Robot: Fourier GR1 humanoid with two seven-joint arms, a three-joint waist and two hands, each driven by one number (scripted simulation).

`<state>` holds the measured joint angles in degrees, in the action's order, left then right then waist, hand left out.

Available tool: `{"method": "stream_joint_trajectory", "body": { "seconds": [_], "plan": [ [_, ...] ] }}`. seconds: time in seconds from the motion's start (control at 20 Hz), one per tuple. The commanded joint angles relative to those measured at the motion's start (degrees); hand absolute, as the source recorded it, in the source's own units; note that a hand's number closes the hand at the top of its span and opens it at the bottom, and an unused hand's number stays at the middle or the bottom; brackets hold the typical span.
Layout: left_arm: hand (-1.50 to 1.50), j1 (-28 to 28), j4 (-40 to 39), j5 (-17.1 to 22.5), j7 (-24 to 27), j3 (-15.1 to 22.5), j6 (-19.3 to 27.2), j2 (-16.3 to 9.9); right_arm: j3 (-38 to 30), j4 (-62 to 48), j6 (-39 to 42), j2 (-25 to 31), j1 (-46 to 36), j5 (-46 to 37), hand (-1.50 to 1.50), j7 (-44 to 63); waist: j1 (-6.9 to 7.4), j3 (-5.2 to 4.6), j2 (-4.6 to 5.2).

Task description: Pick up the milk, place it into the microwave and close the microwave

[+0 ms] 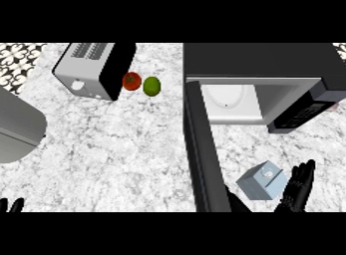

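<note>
A speckled white-grey marble counter [124, 144] fills the frame. At upper right stands the boxy black microwave [267, 62], its pale cavity showing a round white turntable; its long flat door [201, 149] swings open toward the lower centre. The milk [262, 181], a small pale-blue carton with a gabled top, stands upright on the counter at lower right, between the door and the right hand [297, 189]. That black hand is just beside the carton's right edge, fingers straight and released, holding nothing. At the lower left corner only the left hand [5, 205] fingertips show, upright and relaxed. At upper left sits a silver-and-black toaster [93, 67], with a red tomato [132, 80] and a green lime [152, 85] beside it
</note>
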<state>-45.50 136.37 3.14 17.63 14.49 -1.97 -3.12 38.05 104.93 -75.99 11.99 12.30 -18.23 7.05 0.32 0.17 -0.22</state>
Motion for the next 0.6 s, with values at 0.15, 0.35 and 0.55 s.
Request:
{"method": "stream_joint_trajectory", "body": {
  "seconds": [0.15, 0.35, 0.55],
  "plan": [
    [-1.50, 0.10, -0.43, -0.05, 0.29, 0.65, 0.10, 0.31, -2.95, -5.21, 0.78, 0.87, -1.49, 13.29, -1.50, -13.65, -0.20, 0.11, 0.00],
    [-1.50, 1.56, -2.26, -1.01, -0.19, 0.91, 1.02, 0.93, -7.59, -8.39, 5.73, -3.78, -1.03, 20.05, -1.50, -23.09, -0.51, 0.08, 0.07],
    [-1.50, 1.71, 0.59, 0.67, -1.65, -1.48, 0.36, -0.59, -13.30, -14.68, 12.77, -8.85, -0.08, 26.47, -1.50, -33.16, -0.36, 0.00, 0.11]
  ]
}}
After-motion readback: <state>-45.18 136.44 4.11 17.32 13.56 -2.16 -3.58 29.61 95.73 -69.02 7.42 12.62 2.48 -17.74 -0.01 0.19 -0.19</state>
